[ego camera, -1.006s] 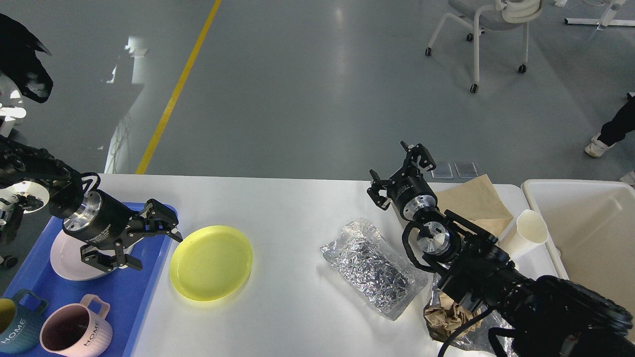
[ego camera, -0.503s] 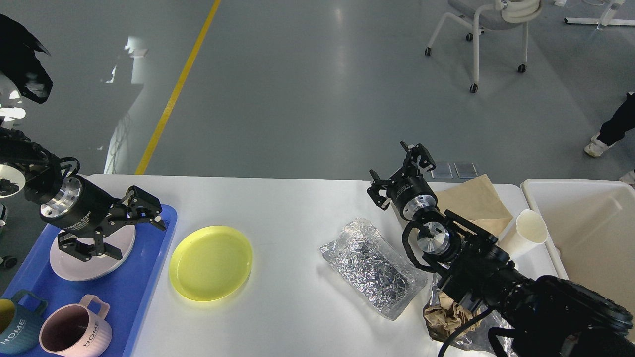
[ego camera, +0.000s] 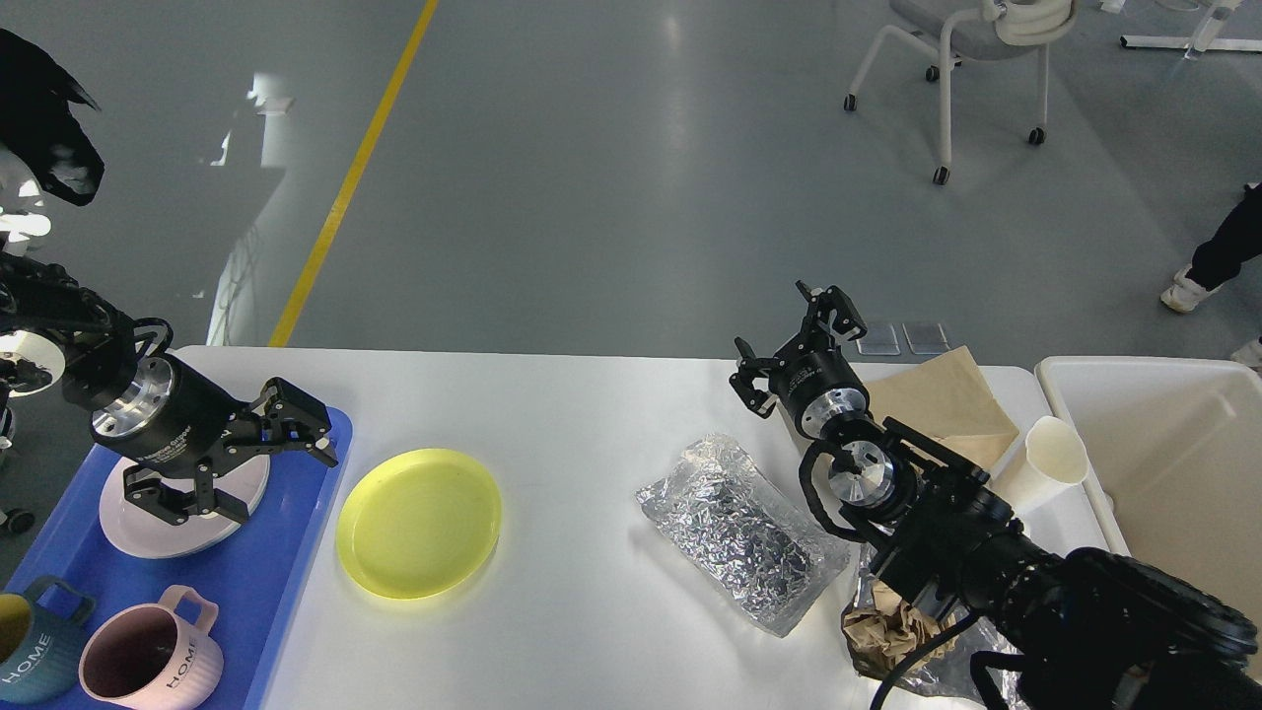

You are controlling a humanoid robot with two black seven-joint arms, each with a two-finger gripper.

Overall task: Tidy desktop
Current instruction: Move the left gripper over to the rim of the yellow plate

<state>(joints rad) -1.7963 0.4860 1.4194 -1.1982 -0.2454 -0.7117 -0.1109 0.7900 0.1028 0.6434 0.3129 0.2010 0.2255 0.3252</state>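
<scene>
My left end effector [ego camera: 264, 461] hangs spread over the blue tray [ego camera: 296, 552], beside a white plate [ego camera: 128, 523]. Two mugs there, pink [ego camera: 148, 671] and blue [ego camera: 30, 656], both read "HOME". My right end effector [ego camera: 794, 345] is spread too, empty, above the white table [ego camera: 572, 404], which carries a yellow plate [ego camera: 419, 521] and a foil bag [ego camera: 739, 532].

Bright, even overhead light; glare patches on grey floor [ego camera: 680, 30]; soft shadows on desktop [ego camera: 582, 414]; focus was sharp throughout.
</scene>
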